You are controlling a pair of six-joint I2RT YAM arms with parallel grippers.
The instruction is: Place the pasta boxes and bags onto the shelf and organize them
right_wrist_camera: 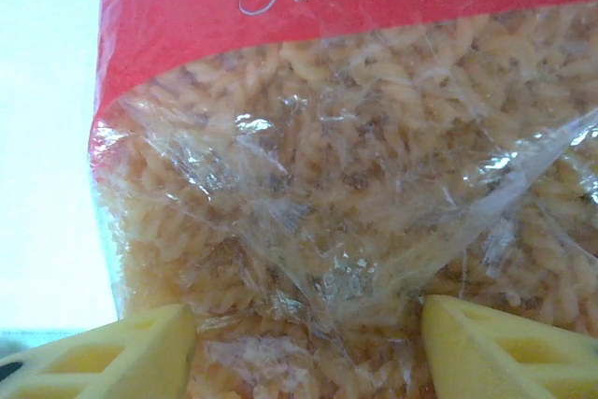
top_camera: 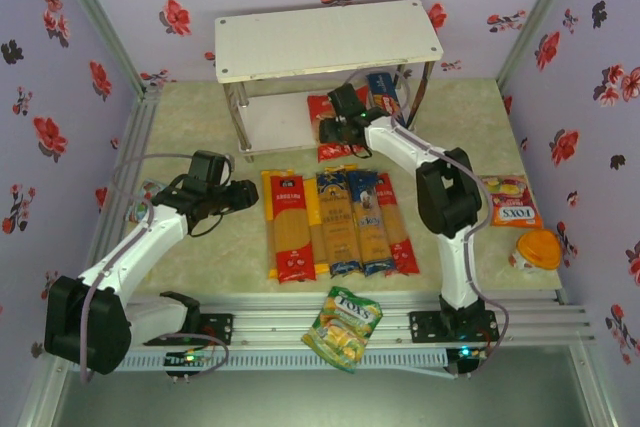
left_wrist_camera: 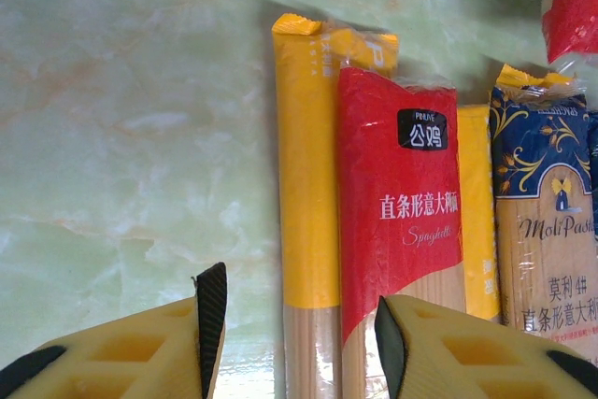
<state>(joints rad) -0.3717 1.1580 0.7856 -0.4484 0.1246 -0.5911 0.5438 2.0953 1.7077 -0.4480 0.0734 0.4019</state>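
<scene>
1. From the top external view, you are mid-task. The red fusilli bag (top_camera: 318,104) lies on the lower board of the shelf (top_camera: 330,42), near a dark-blue pack (top_camera: 383,89) also on that tier. The right gripper (top_camera: 332,131) sits over the bag's middle. The row of spaghetti packs (top_camera: 335,222) lies flat on the table (top_camera: 200,117), and the left gripper (top_camera: 248,195) hangs just beside its left edge.

2. In the left wrist view, the jaws stand apart and hold nothing. The yellow spaghetti bag (left_wrist_camera: 306,184) runs up through the gap below them, the red spaghetti bag (left_wrist_camera: 400,203) lies partly over it on the right, and a dark-blue bag (left_wrist_camera: 547,203) comes next.

3. In the right wrist view, the fingers are spread, with the fusilli bag resting between and beyond them. It looks released, not pinched, and the white board (right_wrist_camera: 47,137) shows at its left.

4. By my reading, the fusilli placement is finishing. Next, back the right arm straight out without dragging the bag. Then lower the left jaws squarely across one spaghetti pack, since the overlap risks catching two.
</scene>
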